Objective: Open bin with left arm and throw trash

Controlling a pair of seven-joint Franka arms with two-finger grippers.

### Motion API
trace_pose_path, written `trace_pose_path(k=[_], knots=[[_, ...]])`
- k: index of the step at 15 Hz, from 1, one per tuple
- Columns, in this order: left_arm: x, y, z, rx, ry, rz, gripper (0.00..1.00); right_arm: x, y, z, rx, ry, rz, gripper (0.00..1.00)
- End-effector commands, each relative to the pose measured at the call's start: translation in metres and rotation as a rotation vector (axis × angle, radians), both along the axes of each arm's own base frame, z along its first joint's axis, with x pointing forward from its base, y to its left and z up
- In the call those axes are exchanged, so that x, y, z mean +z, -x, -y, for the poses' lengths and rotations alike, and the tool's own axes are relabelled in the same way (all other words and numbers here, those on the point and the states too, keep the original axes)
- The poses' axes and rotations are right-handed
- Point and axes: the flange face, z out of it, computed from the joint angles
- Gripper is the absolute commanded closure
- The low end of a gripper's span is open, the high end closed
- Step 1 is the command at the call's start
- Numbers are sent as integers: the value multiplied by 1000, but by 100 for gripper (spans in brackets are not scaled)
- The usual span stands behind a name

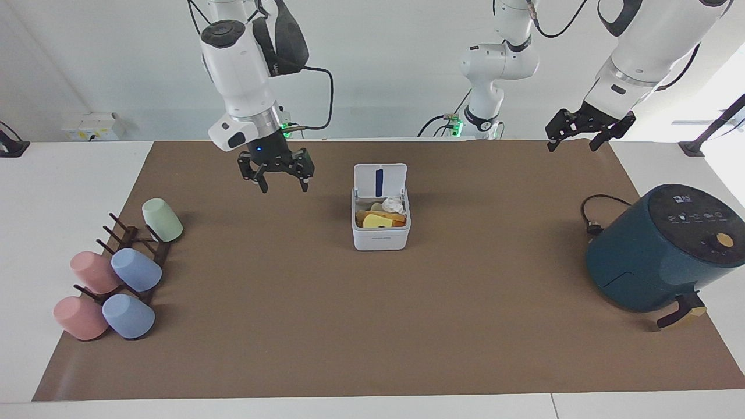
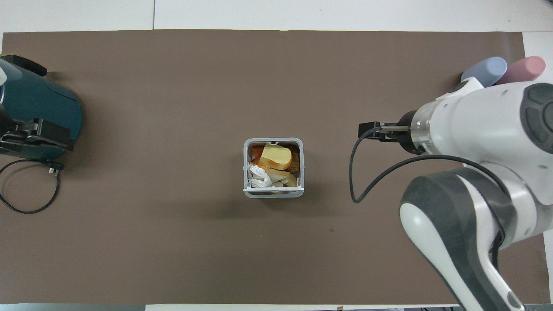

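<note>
The white bin (image 1: 381,238) stands mid-mat with its lid (image 1: 391,176) upright and open. In it lie the yellow wedge (image 1: 376,222), the golden-brown bread lump (image 1: 393,217) and the white paper wad (image 1: 393,204). The overhead view shows the bin (image 2: 273,193), wedge (image 2: 276,156) and paper wad (image 2: 258,176) too. My right gripper (image 1: 283,185) is open and empty, raised over bare mat beside the bin toward the right arm's end; it also shows in the overhead view (image 2: 368,129). My left gripper (image 1: 571,142) is open and empty, high over the mat's edge near the air fryer.
A dark teal air fryer (image 1: 663,250) with its black cable (image 1: 593,215) sits at the left arm's end. A rack of pastel cups (image 1: 116,273) sits at the right arm's end. In the overhead view the right arm hides most of the cups (image 2: 497,67).
</note>
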Motion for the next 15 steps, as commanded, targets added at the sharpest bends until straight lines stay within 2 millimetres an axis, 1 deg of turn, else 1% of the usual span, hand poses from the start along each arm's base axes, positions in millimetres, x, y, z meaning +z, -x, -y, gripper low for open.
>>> trace_pose_path(k=[1, 4, 7, 8, 10, 14, 15], knots=[[-2, 0, -1, 11, -17, 19, 0, 10, -4, 37, 59, 78, 2, 0], [0, 1, -3, 14, -17, 20, 0, 26, -1, 67, 48, 95, -28, 0], [-1, 0, -6, 19, -16, 20, 0, 45, 1, 83, 26, 99, -81, 0], [-1, 0, -2, 14, -16, 20, 0, 51, 2, 86, 21, 101, -107, 0], [-1, 0, -2, 14, -15, 20, 0, 58, 0, 98, 4, 100, -142, 0], [-1, 1, 1, 9, -15, 18, 0, 65, 0, 97, 14, 104, -184, 0], [-1, 1, 0, 9, -15, 18, 0, 68, -1, 94, 46, 122, -180, 0]])
